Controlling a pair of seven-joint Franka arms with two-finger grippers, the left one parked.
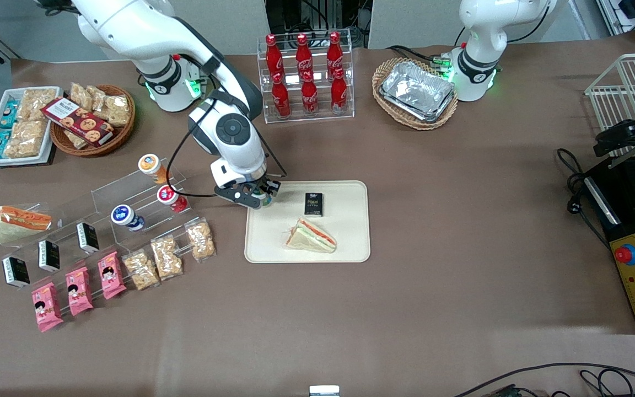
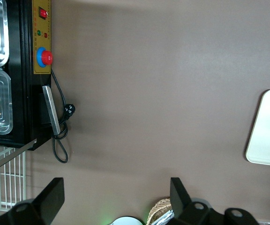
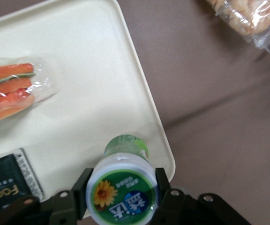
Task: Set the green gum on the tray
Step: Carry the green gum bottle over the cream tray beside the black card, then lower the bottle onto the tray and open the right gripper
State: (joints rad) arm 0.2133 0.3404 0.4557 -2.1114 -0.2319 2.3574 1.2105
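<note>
My right gripper (image 1: 263,197) hangs over the corner of the cream-beige tray (image 1: 350,245) that is toward the working arm's end and farther from the front camera. In the right wrist view the gripper (image 3: 122,190) is shut on the green gum (image 3: 122,193), a small bottle with a white rim and a green lid label bearing a yellow flower. The bottle stands upright just above the tray's corner (image 3: 165,157). In the front view the gum (image 1: 267,200) is mostly hidden by the fingers.
A wrapped sandwich (image 1: 311,235) and a black packet (image 1: 313,204) lie on the tray. Orange-lidded (image 1: 150,164), red-lidded (image 1: 168,196) and blue-lidded (image 1: 123,215) bottles sit on a clear stepped rack. Snack bags (image 1: 200,238) lie near the tray. Cola bottles (image 1: 303,74) and foil trays (image 1: 416,91) stand farther off.
</note>
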